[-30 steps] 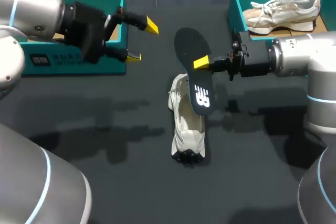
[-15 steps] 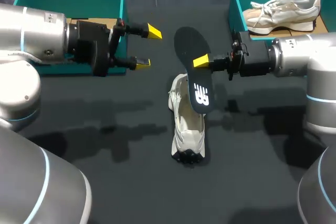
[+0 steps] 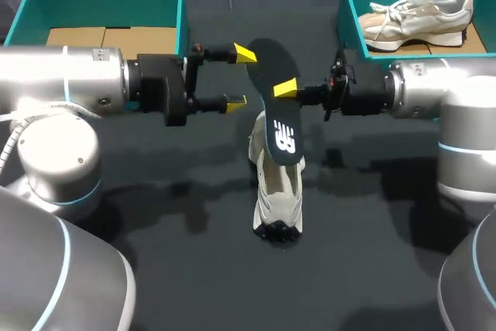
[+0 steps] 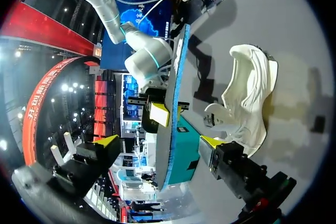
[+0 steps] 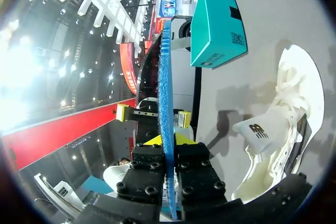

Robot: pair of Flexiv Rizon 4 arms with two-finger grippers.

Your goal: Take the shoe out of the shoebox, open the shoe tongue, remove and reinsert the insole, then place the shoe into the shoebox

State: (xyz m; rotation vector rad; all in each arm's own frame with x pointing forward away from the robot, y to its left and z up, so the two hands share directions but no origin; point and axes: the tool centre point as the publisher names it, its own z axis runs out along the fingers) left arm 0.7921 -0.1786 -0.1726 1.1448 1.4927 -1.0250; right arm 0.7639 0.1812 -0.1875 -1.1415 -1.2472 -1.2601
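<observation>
R fingers (image 3: 285, 88) on insole (image 3: 277, 116), above shoe (image 3: 278, 193)

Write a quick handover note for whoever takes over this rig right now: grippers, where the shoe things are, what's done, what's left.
Right gripper: shut on the insole, holding it roughly flat in the air above the shoe.
Left gripper: open, straddling the insole without gripping it.
Shoe lies on the table between the boxes. Left shoebox has no shoe in it; right shoebox holds a second shoe.
Done: shoe out, insole out.
Left: reinsert the insole, put the shoe into a shoebox.
</observation>
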